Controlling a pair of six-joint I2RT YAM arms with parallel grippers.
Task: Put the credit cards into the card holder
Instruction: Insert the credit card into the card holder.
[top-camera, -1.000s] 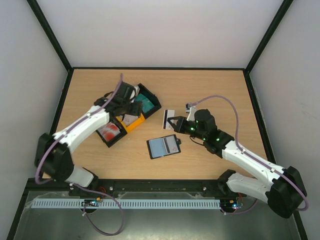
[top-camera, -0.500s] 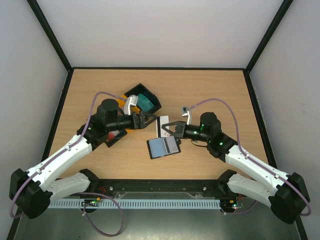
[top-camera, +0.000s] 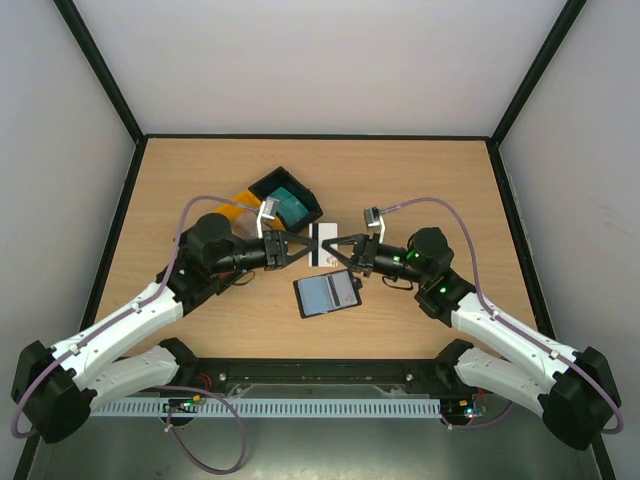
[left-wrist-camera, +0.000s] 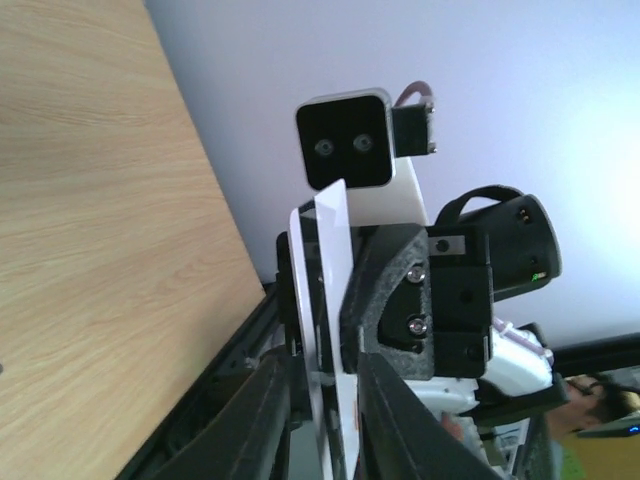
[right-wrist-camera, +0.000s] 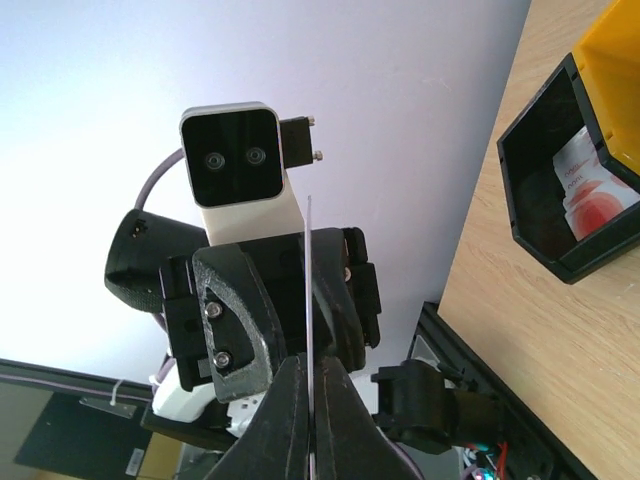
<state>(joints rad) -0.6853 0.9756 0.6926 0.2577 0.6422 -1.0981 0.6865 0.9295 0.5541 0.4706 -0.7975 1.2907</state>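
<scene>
Right gripper (top-camera: 331, 246) pinching white credit card (top-camera: 317, 240), left gripper (top-camera: 303, 247) flanking it from nine o'clock, its grip I cannot tell, card holder (top-camera: 327, 293) at six.

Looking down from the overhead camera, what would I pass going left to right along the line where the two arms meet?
left arm → left pincer → white card → right pincer → right arm

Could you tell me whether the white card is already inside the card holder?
No, the white card is up between the left end effector and the right end effector, apart from the card holder.
</scene>
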